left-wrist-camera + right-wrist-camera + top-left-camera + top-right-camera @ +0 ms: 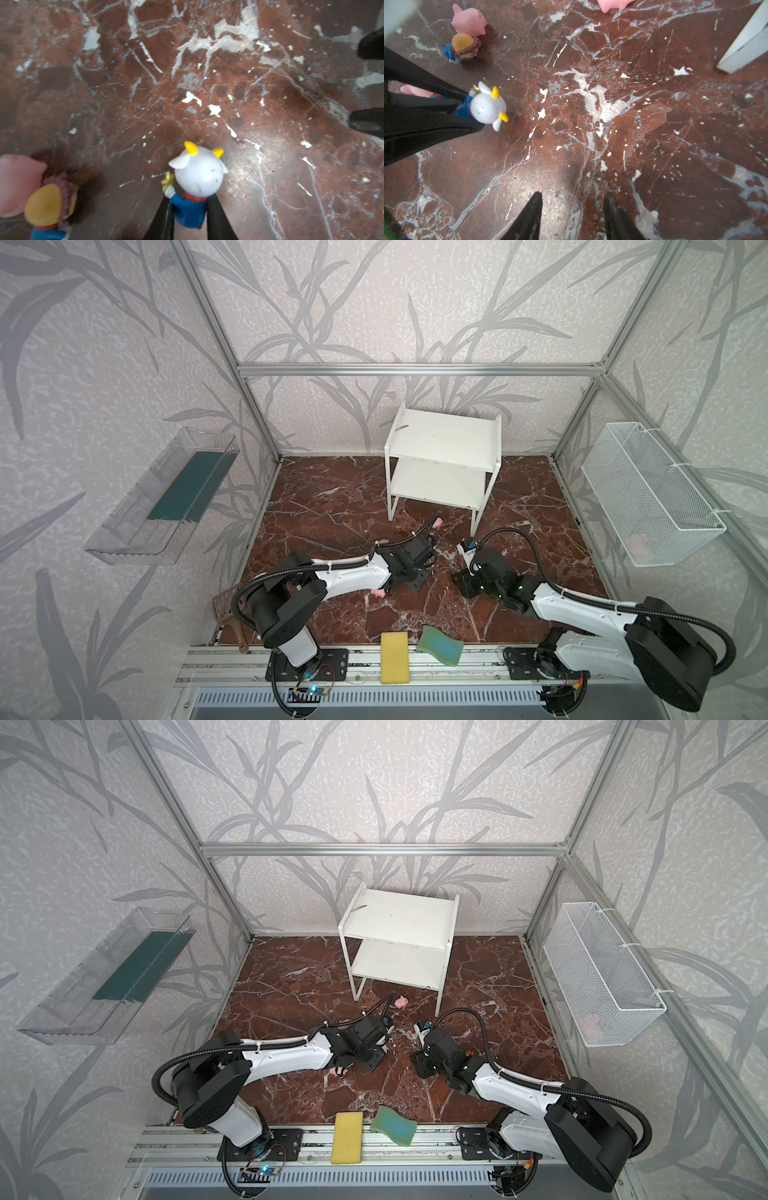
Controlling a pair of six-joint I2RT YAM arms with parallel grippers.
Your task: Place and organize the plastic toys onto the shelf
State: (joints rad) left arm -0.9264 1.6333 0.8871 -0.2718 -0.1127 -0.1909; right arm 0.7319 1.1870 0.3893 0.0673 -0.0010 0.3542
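Note:
My left gripper (188, 209) is shut on the blue body of a white-headed figurine (197, 180) with yellow horns, held low over the marble. The right wrist view shows the same figurine (488, 106) between the left arm's black fingers. Next to it stand an orange-headed figurine (464, 46) and a pink pig (469, 21). Another pig (437, 523) lies by the shelf's front legs, and a third pig (378, 593) lies under my left arm. My right gripper (573, 196) is open over bare marble. The white shelf (444, 435) at the back has both boards bare.
A white wire basket (652, 489) hangs on the right wall with a pink shape inside. A clear tray (162, 497) hangs on the left wall. A yellow sponge (395, 657) and a green sponge (440, 645) lie at the front edge. A shelf leg (747, 41) stands ahead of my right gripper.

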